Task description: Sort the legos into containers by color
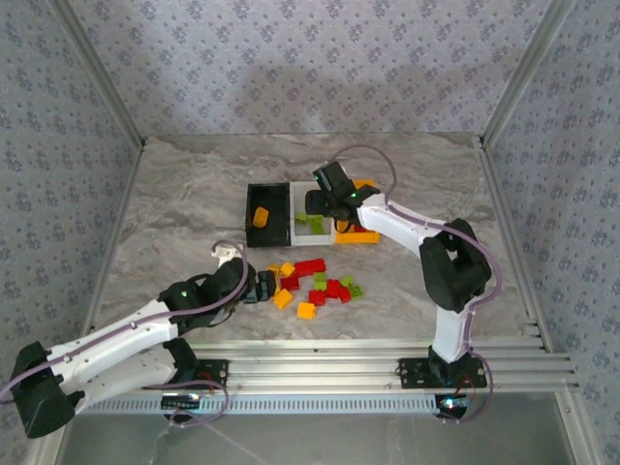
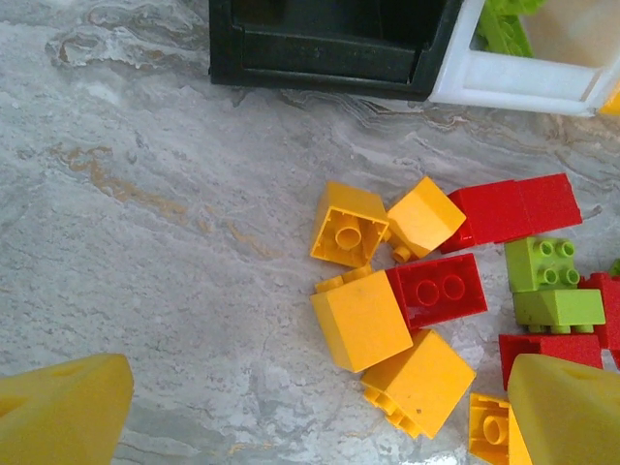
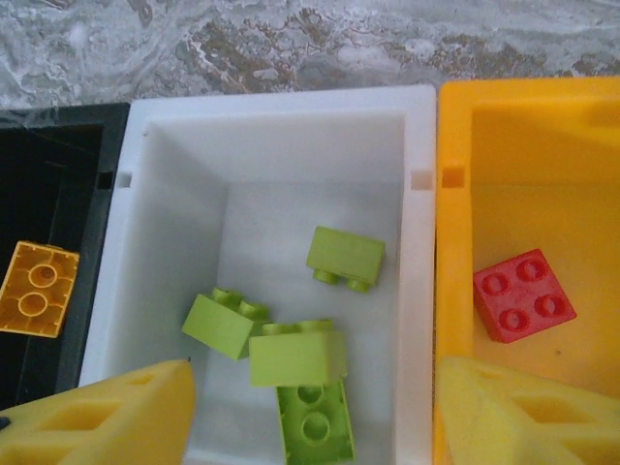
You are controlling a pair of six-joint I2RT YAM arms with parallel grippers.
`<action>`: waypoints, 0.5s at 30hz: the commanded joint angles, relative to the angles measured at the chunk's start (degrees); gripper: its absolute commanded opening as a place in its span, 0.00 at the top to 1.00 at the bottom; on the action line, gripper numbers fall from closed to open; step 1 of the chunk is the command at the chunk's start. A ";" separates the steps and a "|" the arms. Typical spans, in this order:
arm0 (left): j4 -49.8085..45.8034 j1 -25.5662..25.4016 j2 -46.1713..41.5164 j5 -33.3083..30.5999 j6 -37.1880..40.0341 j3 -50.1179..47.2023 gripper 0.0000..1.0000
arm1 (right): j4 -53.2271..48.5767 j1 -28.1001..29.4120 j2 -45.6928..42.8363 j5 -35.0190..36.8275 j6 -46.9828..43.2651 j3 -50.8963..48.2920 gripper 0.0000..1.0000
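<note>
Just beyond left jaws: yellow legos [image 2: 360,320]

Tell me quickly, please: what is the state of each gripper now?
Left gripper: open, holding nothing, over the loose orange-yellow legos.
Right gripper: open, holding nothing, over the white bin.

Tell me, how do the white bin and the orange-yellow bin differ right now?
The white bin holds four lime green bricks; the orange-yellow bin shows one red brick. The white bin sits in the middle, with the black bin on its other side, while the orange-yellow bin ends the row. Both are open-topped, rectangular and joined side by side.
</note>
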 commanded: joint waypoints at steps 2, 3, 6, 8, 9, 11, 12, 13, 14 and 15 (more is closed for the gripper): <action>0.89 0.28 0.24 3.35 1.18 -0.36 0.01 | 0.39 1.13 -5.30 -0.41 -0.36 -0.24 0.28; 1.35 0.28 0.82 4.09 1.73 -0.20 0.01 | 0.73 1.61 -6.76 -0.31 -0.40 -1.84 0.28; 2.84 -0.27 4.07 6.61 2.82 0.47 0.01 | 2.60 3.41 -12.19 0.61 0.04 -7.94 0.27; 4.51 -1.44 6.90 7.92 2.99 0.59 0.04 | 3.39 4.34 -15.36 1.48 0.96 -12.26 0.27; 5.56 -2.30 8.64 8.52 2.88 0.68 0.06 | 3.93 4.58 -16.92 1.60 1.38 -15.50 0.27; 7.38 -3.63 12.31 9.79 2.48 0.91 0.07 | 5.01 4.95 -20.10 1.89 2.55 -19.89 0.27; 8.06 -4.16 14.03 10.09 2.36 1.04 0.07 | 5.33 4.96 -21.34 1.76 2.97 -21.57 0.27; 8.69 -4.73 15.73 10.28 2.25 1.34 0.07 | 5.62 5.12 -22.77 1.82 3.35 -23.21 0.26; 9.21 -5.35 17.39 10.30 2.28 1.56 0.07 | 5.85 5.10 -24.32 2.09 3.71 -24.59 0.26; 9.53 -5.80 18.60 10.27 2.23 1.82 0.06 | 5.92 5.13 -25.58 2.31 3.82 -25.71 0.26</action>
